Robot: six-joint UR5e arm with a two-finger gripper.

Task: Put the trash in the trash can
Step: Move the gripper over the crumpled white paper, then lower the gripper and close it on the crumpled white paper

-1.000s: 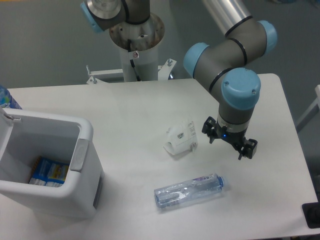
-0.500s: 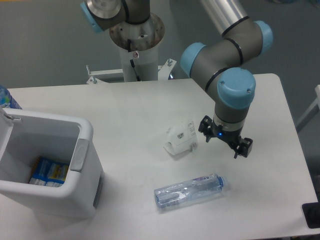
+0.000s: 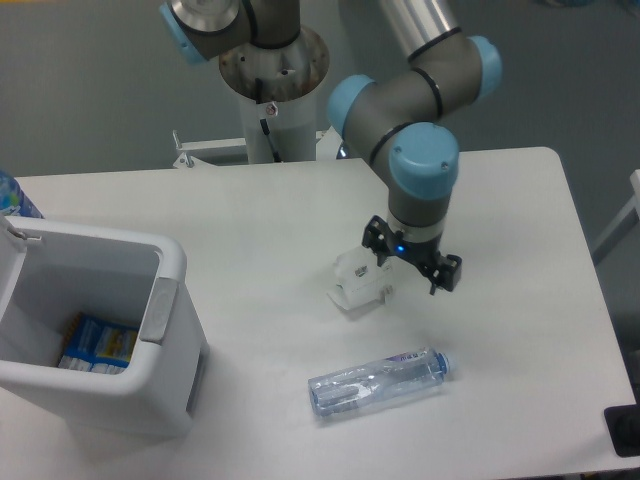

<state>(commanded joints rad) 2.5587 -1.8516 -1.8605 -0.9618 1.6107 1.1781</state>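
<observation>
A crumpled white wrapper [image 3: 357, 280] lies near the table's middle. Just to its right, partly over its right edge, hangs my gripper [image 3: 412, 262], open with nothing between its fingers. A clear plastic water bottle [image 3: 378, 381] lies on its side nearer the front, below the gripper and apart from it. The white trash can [image 3: 150, 270] stands at the front left, open at the top, with a grey latch plate [image 3: 160, 310] on its right wall.
A blue and yellow box [image 3: 98, 342] lies inside the trash can. A blue bottle top [image 3: 14, 195] shows at the left edge behind it. The arm's pedestal [image 3: 273, 80] stands behind the table's far edge. A dark object [image 3: 624, 430] sits at the front right corner.
My gripper has travelled left, from well right of the wrapper to right beside it, staying open. Wrapper, bottle and trash can have not moved.
</observation>
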